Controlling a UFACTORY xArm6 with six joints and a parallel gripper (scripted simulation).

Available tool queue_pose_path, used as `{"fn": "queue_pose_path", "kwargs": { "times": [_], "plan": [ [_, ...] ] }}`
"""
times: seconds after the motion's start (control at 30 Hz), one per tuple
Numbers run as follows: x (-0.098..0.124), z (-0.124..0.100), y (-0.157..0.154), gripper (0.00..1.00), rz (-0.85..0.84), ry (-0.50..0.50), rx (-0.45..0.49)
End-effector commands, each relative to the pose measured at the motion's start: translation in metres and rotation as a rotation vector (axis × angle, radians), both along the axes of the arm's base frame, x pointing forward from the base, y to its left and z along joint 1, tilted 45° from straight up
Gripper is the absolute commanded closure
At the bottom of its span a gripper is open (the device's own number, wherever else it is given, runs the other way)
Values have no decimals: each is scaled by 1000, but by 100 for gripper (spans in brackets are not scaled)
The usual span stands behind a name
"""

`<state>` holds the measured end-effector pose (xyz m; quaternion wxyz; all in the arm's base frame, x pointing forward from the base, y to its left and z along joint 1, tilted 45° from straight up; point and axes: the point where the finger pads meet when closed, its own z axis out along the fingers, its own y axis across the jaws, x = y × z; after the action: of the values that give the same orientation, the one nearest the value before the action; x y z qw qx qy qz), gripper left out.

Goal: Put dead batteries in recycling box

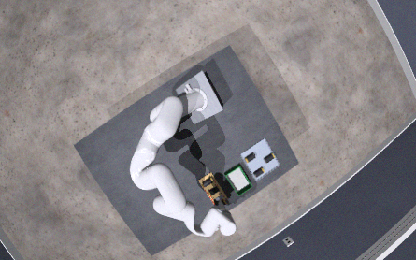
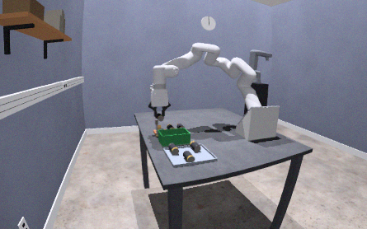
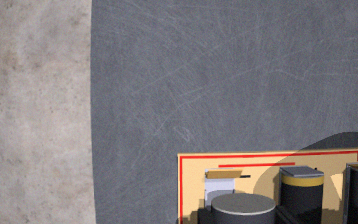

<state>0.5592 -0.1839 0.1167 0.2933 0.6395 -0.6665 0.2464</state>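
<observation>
Above the far left of the surface point(image 1: 112, 154) point(image 2: 235, 161) point(image 3: 230, 75), the hand point(image 2: 159, 113) stood partly closed around a dark battery point(image 2: 160, 118) point(image 3: 243, 206), its fingers set to the battery's width. Close by was the tan holder point(image 1: 217, 182) point(image 2: 156, 133) point(image 3: 195, 167), outlined in red, where two more batteries point(image 1: 207, 181) point(image 2: 170, 127) point(image 3: 301, 200) lay in their bays; a third bay, beside the held battery in the wrist view, appeared unfilled. Nearer stood the green recycling box point(image 1: 232, 185) point(image 2: 174, 137), upright, with no battery visible inside. Nearest of all, three batteries point(image 1: 259, 171) point(image 2: 189, 156) rested apart on the pale tray point(image 1: 260, 161) point(image 2: 202, 154).

The step in hand looked to be fitting the battery into the vacant bay, though whether it was a sound one could not be told. The next move, in that case, called for lining its minus end up with the spring contact, then pressing straight down without jarring the neighboring cells. Whether the bulb was lit could not be made out.
</observation>
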Motion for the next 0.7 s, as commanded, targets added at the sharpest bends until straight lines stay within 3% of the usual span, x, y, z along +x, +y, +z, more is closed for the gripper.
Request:
{"fn": "queue_pose_path", "kwargs": {
  "times": [0.0,0.2,0.67],
  "plan": [
    [0,-12,-12,72,2,-3,0],
    [-2,-26,-26,72,2,-3,0],
    [-2,-27,-28,72,2,-3,0]
  ]
}}
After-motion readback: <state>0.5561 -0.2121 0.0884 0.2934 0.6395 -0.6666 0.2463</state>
